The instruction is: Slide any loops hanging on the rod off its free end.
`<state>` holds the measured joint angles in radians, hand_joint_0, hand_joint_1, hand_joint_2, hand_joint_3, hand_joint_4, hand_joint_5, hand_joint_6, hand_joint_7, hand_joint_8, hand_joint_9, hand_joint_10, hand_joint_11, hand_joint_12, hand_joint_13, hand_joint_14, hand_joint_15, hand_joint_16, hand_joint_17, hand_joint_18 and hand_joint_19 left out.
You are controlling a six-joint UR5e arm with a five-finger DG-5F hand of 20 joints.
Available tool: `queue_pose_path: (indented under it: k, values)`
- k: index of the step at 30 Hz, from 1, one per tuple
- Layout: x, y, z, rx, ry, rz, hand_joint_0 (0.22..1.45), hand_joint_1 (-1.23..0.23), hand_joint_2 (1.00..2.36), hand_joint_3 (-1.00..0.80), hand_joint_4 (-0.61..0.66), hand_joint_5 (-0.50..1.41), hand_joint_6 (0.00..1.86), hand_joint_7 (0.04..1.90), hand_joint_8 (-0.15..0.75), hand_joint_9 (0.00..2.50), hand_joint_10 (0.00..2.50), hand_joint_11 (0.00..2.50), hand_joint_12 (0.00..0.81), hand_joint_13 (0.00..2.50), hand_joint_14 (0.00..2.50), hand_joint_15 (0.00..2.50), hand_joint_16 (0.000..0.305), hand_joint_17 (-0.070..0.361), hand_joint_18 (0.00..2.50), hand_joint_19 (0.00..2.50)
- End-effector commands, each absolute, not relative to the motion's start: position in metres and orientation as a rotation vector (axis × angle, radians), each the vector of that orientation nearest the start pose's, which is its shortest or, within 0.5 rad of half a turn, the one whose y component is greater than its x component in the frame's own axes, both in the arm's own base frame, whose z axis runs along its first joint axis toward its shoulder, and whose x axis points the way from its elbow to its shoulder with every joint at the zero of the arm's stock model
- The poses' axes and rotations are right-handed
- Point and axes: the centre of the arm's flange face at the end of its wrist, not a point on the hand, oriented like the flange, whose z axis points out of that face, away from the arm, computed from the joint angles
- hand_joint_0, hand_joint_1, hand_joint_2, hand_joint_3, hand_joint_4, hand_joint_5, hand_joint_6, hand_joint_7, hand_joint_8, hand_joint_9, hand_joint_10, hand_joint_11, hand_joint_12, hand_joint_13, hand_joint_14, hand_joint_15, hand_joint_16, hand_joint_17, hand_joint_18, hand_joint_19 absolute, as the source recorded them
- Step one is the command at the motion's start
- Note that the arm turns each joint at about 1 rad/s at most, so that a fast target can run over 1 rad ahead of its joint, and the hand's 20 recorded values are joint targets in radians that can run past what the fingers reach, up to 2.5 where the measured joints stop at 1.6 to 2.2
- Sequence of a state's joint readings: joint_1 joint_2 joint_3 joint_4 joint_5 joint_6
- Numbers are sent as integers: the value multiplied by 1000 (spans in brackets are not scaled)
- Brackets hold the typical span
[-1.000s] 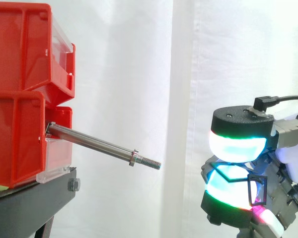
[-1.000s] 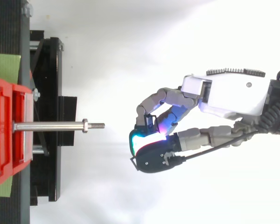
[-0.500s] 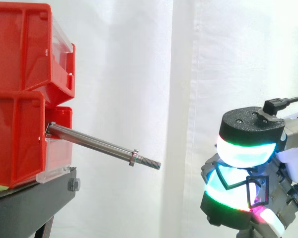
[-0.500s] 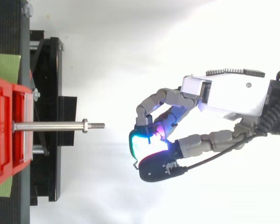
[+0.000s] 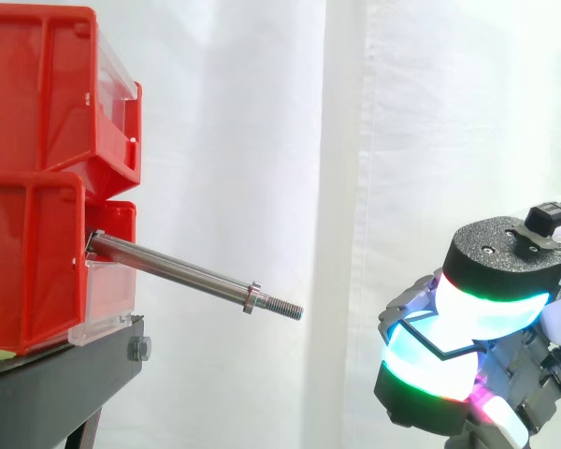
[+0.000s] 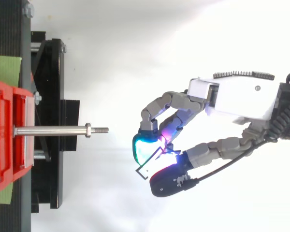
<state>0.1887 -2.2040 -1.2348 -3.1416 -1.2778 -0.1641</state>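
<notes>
a thin black loop (image 6: 150, 165) is held off the rod, pinched between the glowing pad of the thumb (image 6: 168, 181) and the pads of the curled fingers (image 6: 144, 146) of the hand (image 6: 241, 99); the pinch is judged light, since much of the loop's outline is seen jutting free of the pads towards the bins; in the side view the loop (image 5: 439, 348) is seen lying across the cyan pad, low at the right, with the hand (image 5: 505, 267) well apart from the rod's threaded free end (image 5: 286, 308); the steel rod (image 5: 178, 269) is fixed at the red bins (image 5: 37, 103) on the black stand (image 5: 61, 383) and is sloped downward towards its tip, probably so that hung loops are gathered against the small collar (image 5: 251, 297) rather than at the bins; nothing is seen hanging along its length, so the sliding-off is judged done; the hand is placed beyond the tip and below its line, presumably so that the loop cannot be caught on the thread; what is left, it is judged, is for the loop to be released or carried away; with so slack a pinch it could be dropped early
</notes>
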Motion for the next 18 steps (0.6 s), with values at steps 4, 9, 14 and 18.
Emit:
queue_pose_path:
  k: [4, 9, 14, 18]
  values:
    - [706, -30, 267, 1276, 1463, 821, 615, -697, 1008, -408, 121, -169, 916, 965, 256, 953, 28, 762, 362, 787, 20, 501, 53, 119, 670, 527]
    - [706, -30, 266, 1279, 1468, 816, 593, -621, 1006, -430, 127, -162, 911, 973, 256, 970, 26, 762, 363, 793, 22, 506, 53, 120, 672, 537]
    - [705, -30, 266, 1280, 1470, 814, 583, -598, 1004, -447, 135, -160, 906, 958, 264, 988, 27, 751, 368, 799, 22, 510, 54, 121, 674, 535]
    - [705, -31, 266, 1281, 1469, 813, 576, -591, 1004, -446, 137, -161, 898, 970, 265, 986, 28, 755, 370, 800, 21, 510, 54, 122, 674, 541]
